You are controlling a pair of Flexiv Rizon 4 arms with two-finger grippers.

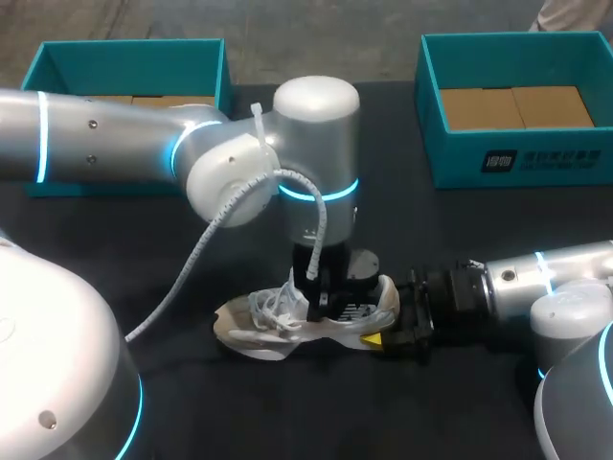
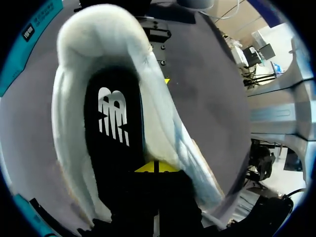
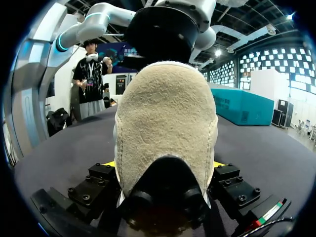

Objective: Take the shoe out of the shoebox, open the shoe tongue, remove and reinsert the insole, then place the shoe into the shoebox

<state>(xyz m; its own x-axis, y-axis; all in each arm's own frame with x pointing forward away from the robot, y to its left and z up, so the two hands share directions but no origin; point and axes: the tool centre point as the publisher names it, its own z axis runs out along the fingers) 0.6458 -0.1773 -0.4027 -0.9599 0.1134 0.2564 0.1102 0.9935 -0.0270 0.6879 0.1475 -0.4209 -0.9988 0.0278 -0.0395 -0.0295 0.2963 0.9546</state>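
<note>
Shoe (image 1: pixel 257 324) is out of the box, sole down on the table (image 1: pixel 115 240), toe pointing towards my left arm's side and heel towards my right arm.

Both teal shoeboxes are well behind the shoe: one (image 1: pixel 134 57) back on the toe side, the other (image 1: pixel 517 158) back on the heel side.

Left gripper (image 1: pixel 321 295) comes straight down into the shoe opening, just behind the laces (image 1: pixel 273 307). The head view can't show its tips, the wrist blocks them.

The left wrist view fills that in. It looks down into the shoe (image 2: pixel 98 44), black insole (image 2: pixel 111 158) lying flat inside, white collar around it. Left gripper (image 2: pixel 155 167) has its yellow tips pressed together with only a hairline between them, down at the insole towards the forefoot. Can't tell if any insole edge is pinched.

Right gripper (image 1: pixel 388 331) is at the shoe's heel, low to the table; the head view shows one yellow tip against the heel's side.

The right wrist view shows both sides. The tan suede heel (image 3: pixel 165 113) sits between the fingers of the right gripper (image 3: pixel 165 165), with a yellow sliver against it on each side. It is clamped on the shoe at heel width. That view shows nothing inside the shoe. A teal box (image 3: pixel 242 106) shows past the heel.
</note>
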